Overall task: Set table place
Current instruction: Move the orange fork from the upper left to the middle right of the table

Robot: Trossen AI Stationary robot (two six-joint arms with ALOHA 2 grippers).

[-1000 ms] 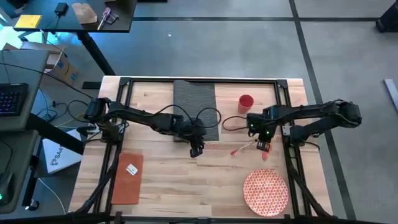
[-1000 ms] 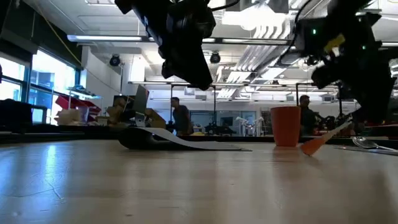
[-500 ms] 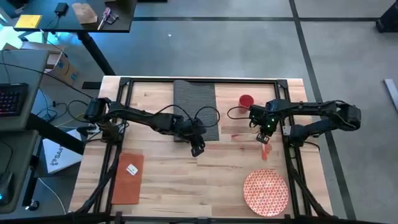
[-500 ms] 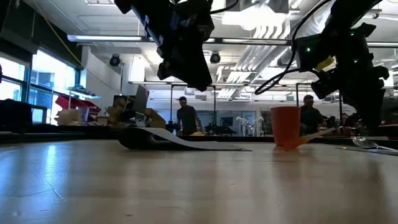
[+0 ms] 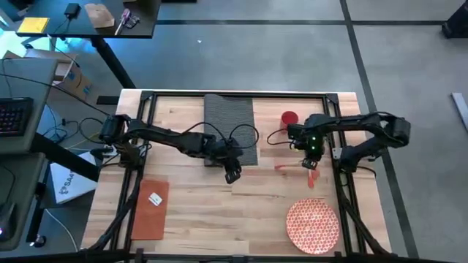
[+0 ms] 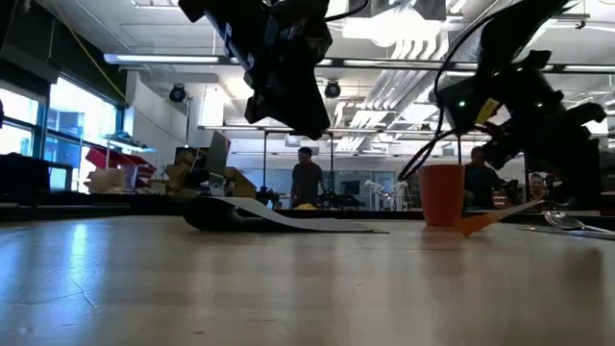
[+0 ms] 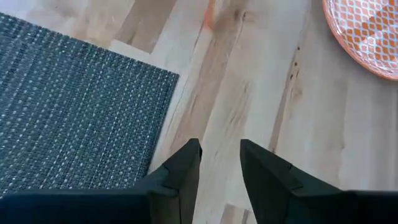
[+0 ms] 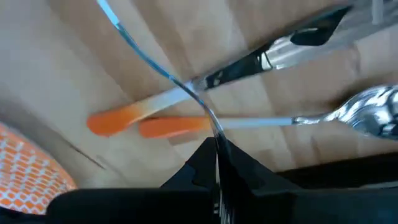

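**Right gripper** [image 8: 216, 152]: my fingers are clenched on a thin silver utensil [image 8: 149, 59], which runs up from between the tips. I cannot tell whether it is the fork. Just beyond lie the spoon [image 8: 367, 115] and an orange-handled utensil [image 8: 112, 122], both on the bare table [image 5: 190, 212], between the cup [image 5: 289, 118] and the plate [image 5: 313, 225].

**Left gripper** [image 7: 221, 155]: my fingers are parted with nothing between them, and hang over the wood just off the mat's [image 5: 230, 128] near right corner.

**Progress:** I judge the task to be early. The mat lies at the far edge, its left end curled up, with nothing on it. The plate sits well apart at the near right, the napkin [image 5: 150, 210] at the near left, and the cup just right of the mat. Plate, napkin, cutlery and cup all remain to be placed.
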